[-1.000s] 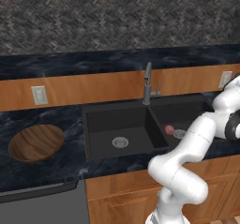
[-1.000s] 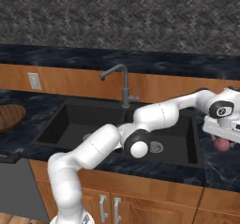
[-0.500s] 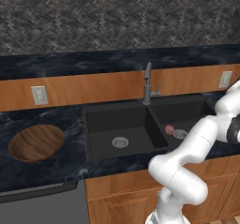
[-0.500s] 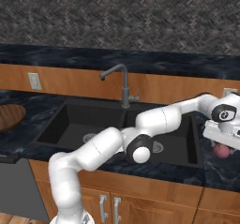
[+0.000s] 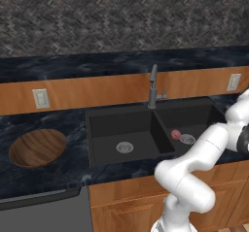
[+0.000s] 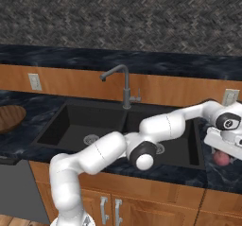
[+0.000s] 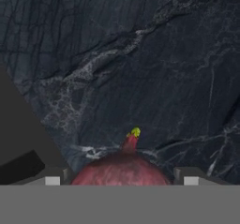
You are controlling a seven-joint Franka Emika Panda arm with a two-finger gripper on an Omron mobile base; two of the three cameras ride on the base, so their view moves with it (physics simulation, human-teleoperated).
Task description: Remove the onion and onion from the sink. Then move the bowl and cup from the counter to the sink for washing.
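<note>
One onion (image 6: 219,159), a pinkish-red ball, sits between my gripper's (image 6: 222,152) fingers just above the dark counter right of the sink (image 6: 71,108). I cannot tell whether it touches the stone. In the hand view the same onion (image 7: 121,170), with its small yellow-tipped stem, fills the gap between my fingertips (image 7: 187,176) of the gripper (image 7: 122,177). The other onion (image 5: 175,134) lies in the right basin beside the drain (image 5: 187,139). The wooden bowl (image 5: 38,147) rests on the counter far left of the sink (image 5: 121,110). The cup is out of view.
A grey gooseneck faucet (image 5: 153,85) stands behind the divider between the two basins. Marbled black counter (image 7: 140,54) spreads under the hand. Wall outlets (image 5: 40,98) sit on the wood backsplash. My white arm (image 6: 160,126) stretches across the right basin.
My gripper has sunk lower over the right-hand counter, carrying the onion down with it. The onion in the basin and the bowl have stayed put.
</note>
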